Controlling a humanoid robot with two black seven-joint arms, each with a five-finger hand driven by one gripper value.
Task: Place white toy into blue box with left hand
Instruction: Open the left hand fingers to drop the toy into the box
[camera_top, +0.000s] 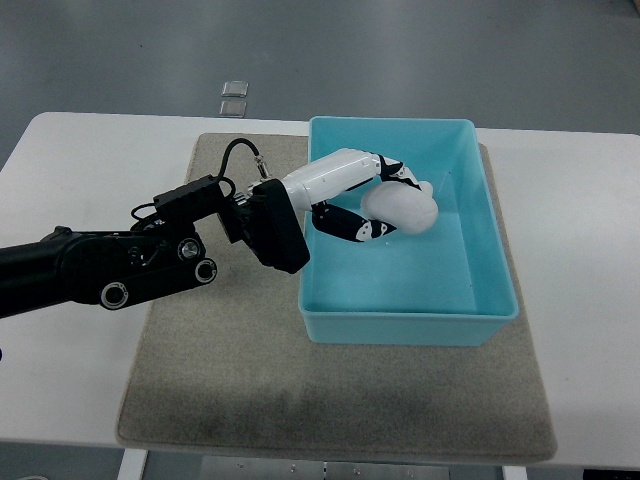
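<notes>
The blue box (480, 250) sits on a grey-brown mat (330, 400), which lies on a white table (80, 160); the box covers the mat's far right part and its right wall comes close to the mat's right edge. The left arm (110, 265), black along its length, comes in from the picture's left edge and crosses the mat toward the box's left wall. A black cable (240, 150) loops up from the wrist just left of the box. The left hand (365, 200), white with black joints, reaches over the box's left rim into its far half. Its fingers (395, 170) curl narrowly around the white toy (405, 208), with the thumb below and the other fingers over the top, so the toy is held inside the outline of the box, toward its far middle. Whether the toy touches the box floor cannot be told. Beyond the box, past the table's far edge, two small clear square objects (233, 97) lie on the grey floor. No readable writing, brand or label shows on the box, the toy or the arm.
</notes>
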